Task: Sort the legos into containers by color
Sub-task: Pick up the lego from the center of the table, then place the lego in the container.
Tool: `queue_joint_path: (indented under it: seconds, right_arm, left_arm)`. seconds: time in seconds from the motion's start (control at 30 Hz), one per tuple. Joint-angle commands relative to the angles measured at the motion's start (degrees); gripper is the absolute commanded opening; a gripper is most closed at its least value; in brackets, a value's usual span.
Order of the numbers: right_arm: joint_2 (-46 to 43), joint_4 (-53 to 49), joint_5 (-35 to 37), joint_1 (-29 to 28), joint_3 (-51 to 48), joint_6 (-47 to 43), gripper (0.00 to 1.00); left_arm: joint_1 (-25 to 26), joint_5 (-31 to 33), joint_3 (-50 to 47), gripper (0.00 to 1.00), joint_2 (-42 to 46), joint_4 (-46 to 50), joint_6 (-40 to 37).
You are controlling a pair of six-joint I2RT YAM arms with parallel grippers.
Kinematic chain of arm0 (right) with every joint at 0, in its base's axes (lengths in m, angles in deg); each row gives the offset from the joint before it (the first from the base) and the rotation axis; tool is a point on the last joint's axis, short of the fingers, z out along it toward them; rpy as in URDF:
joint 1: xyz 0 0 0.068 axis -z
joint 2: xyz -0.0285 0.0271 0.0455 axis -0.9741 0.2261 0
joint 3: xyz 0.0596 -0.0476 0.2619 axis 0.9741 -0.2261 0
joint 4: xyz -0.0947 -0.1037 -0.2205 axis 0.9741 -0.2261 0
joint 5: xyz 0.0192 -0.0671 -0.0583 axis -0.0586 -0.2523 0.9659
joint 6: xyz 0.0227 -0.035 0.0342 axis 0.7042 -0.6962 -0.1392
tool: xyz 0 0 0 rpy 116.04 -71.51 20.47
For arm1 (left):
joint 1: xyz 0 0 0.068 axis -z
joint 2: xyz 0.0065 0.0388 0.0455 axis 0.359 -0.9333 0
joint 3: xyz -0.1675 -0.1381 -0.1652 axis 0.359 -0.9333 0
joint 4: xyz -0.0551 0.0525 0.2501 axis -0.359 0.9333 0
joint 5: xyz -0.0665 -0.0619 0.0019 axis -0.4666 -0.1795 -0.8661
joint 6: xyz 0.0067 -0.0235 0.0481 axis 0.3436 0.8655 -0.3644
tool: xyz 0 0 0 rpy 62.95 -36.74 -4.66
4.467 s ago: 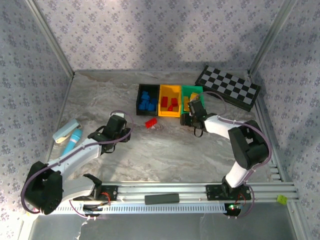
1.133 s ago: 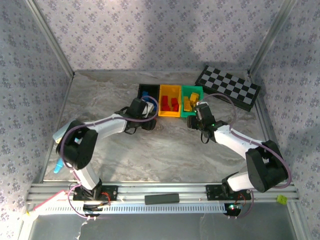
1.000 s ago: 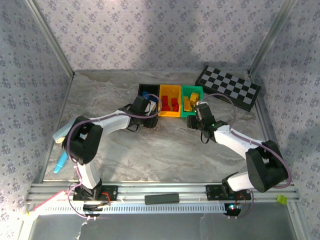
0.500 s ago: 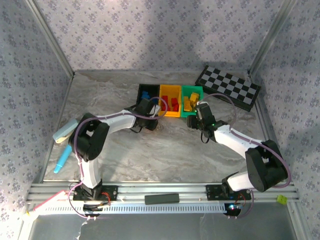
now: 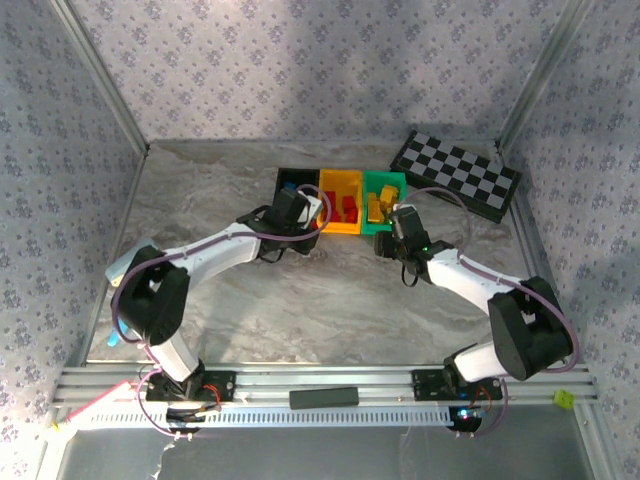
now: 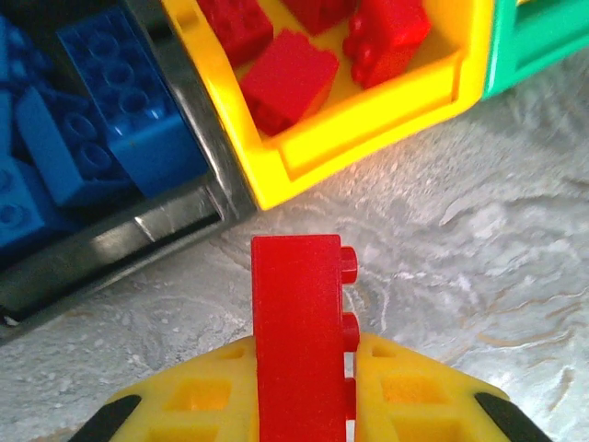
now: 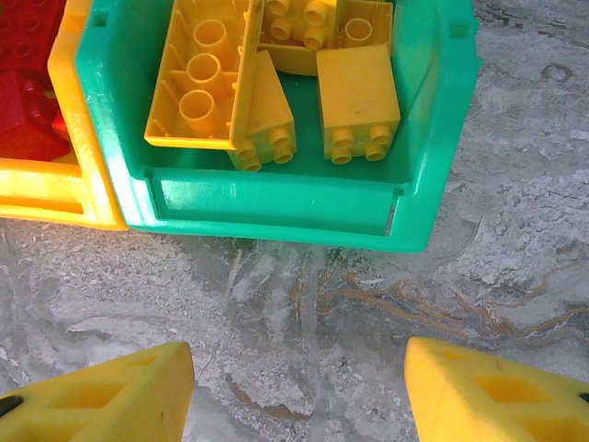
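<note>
Red lego point(image 6: 296, 313): looks light, stiff, slick; best pinched on flat sides.
Left gripper point(image 6: 300, 373): clamped on it, studs toward one finger.
Right gripper point(image 7: 299, 378): jaws apart, empty.

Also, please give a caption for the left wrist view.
Left end effector holds a red brick before the yellow bin of red bricks.

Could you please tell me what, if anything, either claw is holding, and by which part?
The left claw is shut on a red lego, pinching the end nearest its wrist camera; the right claw is open, holding nothing.
</note>
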Motion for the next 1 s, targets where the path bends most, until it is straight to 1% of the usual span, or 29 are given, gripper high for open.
queue_joint_path:
  seconds: [0.0, 0.27, 0.4, 0.6, 0.8, 0.97]
  right_arm:
    - [0.43, 0.40, -0.50, 0.22, 0.50, 0.82, 0.63]
    - [0.83, 0.58, -0.24, 0.34, 0.50, 0.93, 0.63]
    - [0.95, 0.63, -0.57, 0.39, 0.69, 0.91, 0.63]
    - [1.65, 0.47, -0.50, 0.72, 1.20, 0.82, 0.63]
    - [0.95, 0.54, -0.77, 1.09, 0.81, 1.00, 0.63]
    - [0.39, 0.48, -0.63, 1.81, 0.72, 0.82, 0.63]
  left_arm:
    - [0.16, 1.65, 3.25, 0.04, 1.66, 2.17, 1.66]
    - [0.17, 2.57, 10.91, 0.00, -0.99, 3.89, 1.84]
    - [0.07, 4.80, 18.40, 0.00, -5.77, 8.81, 2.50]
    - [0.03, 1.46, 31.86, 0.00, -15.49, 13.74, 1.38]
    - [-0.03, 2.05, 46.76, 0.00, -26.50, 18.38, -1.48]
    - [-0.06, 5.40, 67.57, 0.00, -38.79, 28.41, -3.64]
